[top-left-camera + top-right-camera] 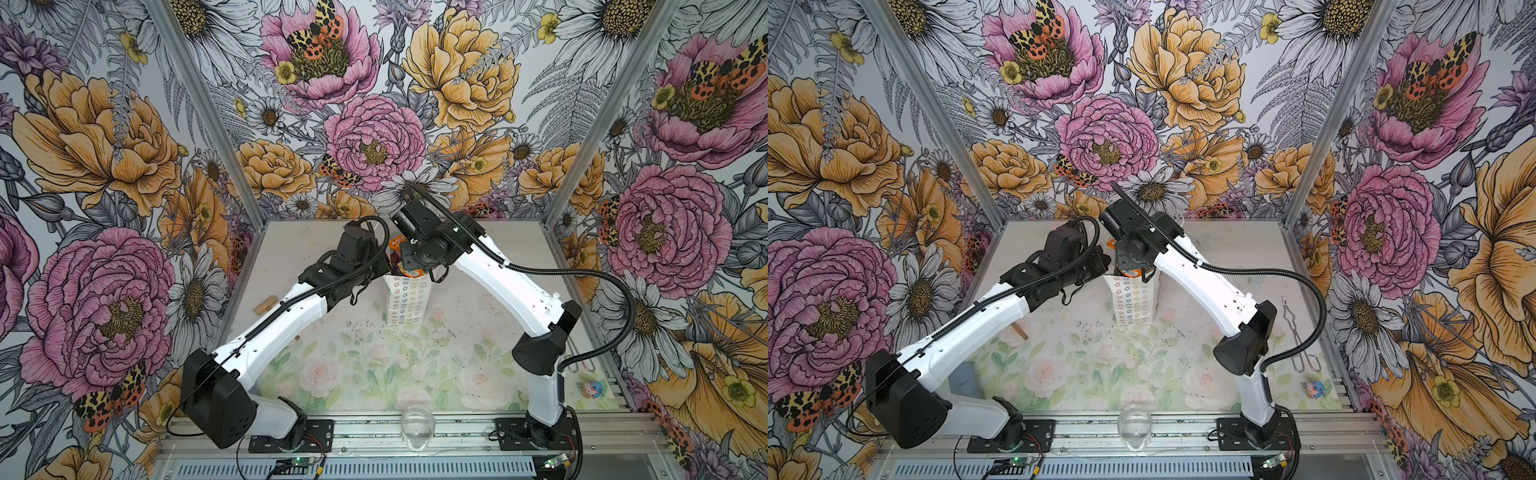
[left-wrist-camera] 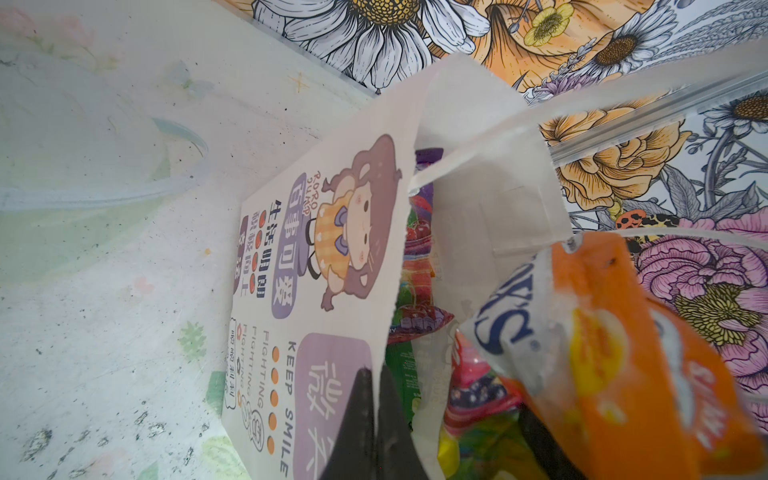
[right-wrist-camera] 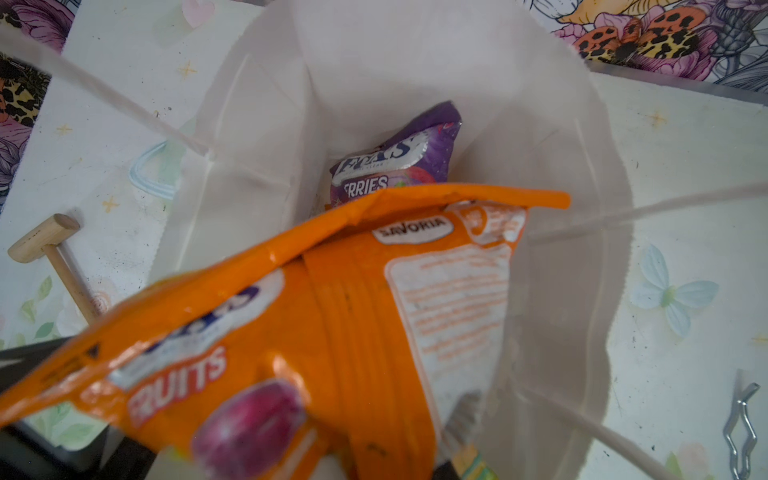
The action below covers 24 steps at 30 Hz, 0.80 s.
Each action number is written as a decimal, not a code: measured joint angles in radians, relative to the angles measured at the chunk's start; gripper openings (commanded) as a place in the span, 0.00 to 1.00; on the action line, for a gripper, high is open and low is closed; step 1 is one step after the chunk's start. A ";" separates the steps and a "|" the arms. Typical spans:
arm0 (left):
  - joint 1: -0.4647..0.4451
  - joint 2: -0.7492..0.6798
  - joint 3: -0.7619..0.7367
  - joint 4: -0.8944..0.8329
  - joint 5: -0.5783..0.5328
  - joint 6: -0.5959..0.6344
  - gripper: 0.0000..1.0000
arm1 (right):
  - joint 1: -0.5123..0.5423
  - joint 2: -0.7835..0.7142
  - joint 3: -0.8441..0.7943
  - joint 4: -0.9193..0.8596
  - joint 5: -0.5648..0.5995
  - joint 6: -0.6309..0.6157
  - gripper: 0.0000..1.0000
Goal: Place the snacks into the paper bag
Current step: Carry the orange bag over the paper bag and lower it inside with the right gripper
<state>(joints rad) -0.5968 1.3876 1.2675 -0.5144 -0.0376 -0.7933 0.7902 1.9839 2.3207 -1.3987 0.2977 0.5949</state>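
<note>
The white paper bag stands upright at the back middle of the table. My left gripper is shut on the bag's printed wall at the rim. An orange snack packet hangs tilted in the bag's mouth, right at my right gripper. The packet hides that gripper's jaws, so whether they still grip it does not show. Inside the bag lie a purple berries packet and several other colourful packets.
A small wooden mallet lies left of the bag. Metal wire tongs lie at the right edge. A clear glass bowl sits on the front rail, and a small colourful figure lies at the front right.
</note>
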 measured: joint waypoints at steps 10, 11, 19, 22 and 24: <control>-0.003 0.000 0.000 0.010 -0.001 -0.005 0.00 | -0.052 0.031 0.071 -0.007 -0.040 0.004 0.25; -0.003 0.000 -0.001 0.010 -0.001 -0.005 0.00 | -0.055 0.037 0.074 -0.008 -0.042 0.004 0.25; -0.003 0.000 -0.003 0.011 -0.007 -0.005 0.00 | -0.059 0.074 0.075 -0.016 -0.073 0.010 0.27; -0.003 0.000 -0.003 0.011 -0.007 -0.005 0.00 | -0.059 0.076 0.075 -0.019 -0.085 0.011 0.29; -0.003 0.000 -0.003 0.011 -0.007 -0.005 0.00 | -0.059 0.076 0.075 -0.019 -0.089 0.014 0.32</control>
<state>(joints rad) -0.6003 1.3872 1.2644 -0.5034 -0.0448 -0.7986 0.7315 2.0598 2.3955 -1.4178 0.2085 0.6086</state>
